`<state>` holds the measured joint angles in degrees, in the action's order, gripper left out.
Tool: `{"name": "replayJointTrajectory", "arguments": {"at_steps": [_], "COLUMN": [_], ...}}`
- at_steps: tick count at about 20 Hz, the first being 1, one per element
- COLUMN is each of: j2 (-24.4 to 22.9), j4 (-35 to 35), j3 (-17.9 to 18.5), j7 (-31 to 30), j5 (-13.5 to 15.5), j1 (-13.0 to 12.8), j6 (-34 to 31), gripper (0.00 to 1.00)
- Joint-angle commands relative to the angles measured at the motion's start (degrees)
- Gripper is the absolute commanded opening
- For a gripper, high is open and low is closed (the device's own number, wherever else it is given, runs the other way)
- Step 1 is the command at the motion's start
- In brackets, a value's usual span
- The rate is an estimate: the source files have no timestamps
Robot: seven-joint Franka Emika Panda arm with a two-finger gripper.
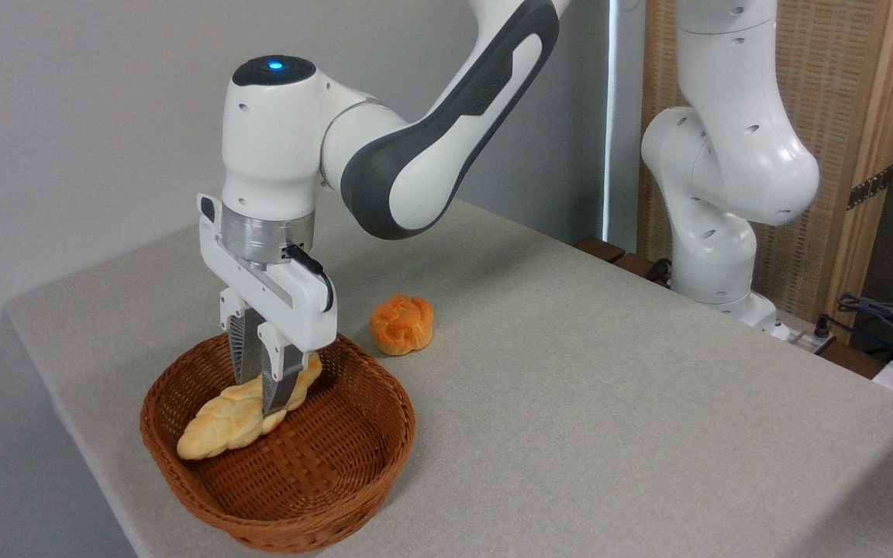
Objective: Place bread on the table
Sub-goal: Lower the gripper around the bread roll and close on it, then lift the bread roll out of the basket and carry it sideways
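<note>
The gripper (264, 387) is reaching down into the wicker basket (353, 473), its fingers (282, 384) closing narrowly around the middle of the bread (218, 426), which is lying across the basket's left side. Lifting clear looks yet to come; I judge the task barely underway. The table (609, 403) is waiting, with an orange bun (402, 324) sitting just beyond the basket.

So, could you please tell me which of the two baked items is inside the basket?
The long pale braided loaf lies in the wicker basket, with the claw closed around it. The small round orange bun sits outside on the table.
</note>
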<state>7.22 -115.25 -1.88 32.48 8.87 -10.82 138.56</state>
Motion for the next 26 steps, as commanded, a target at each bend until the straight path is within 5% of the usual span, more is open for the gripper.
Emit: {"name": "replayJointTrajectory", "arguments": {"at_steps": [1,8,18,26], "j2": [-1.1,-8.6,-19.4,-29.5], "j4": [0.3,0.6,-0.6,-15.5], "j3": [0.1,2.1,8.0,8.8], "j7": [-0.4,-0.3,5.5,8.3], "j5": [-0.5,0.2,-0.3,-0.6], "j1": [-0.1,0.4,0.4,0.5], "j6": [0.4,-5.0,-29.4,-31.0], "gripper": [0.37,0.38,0.39,0.4]}}
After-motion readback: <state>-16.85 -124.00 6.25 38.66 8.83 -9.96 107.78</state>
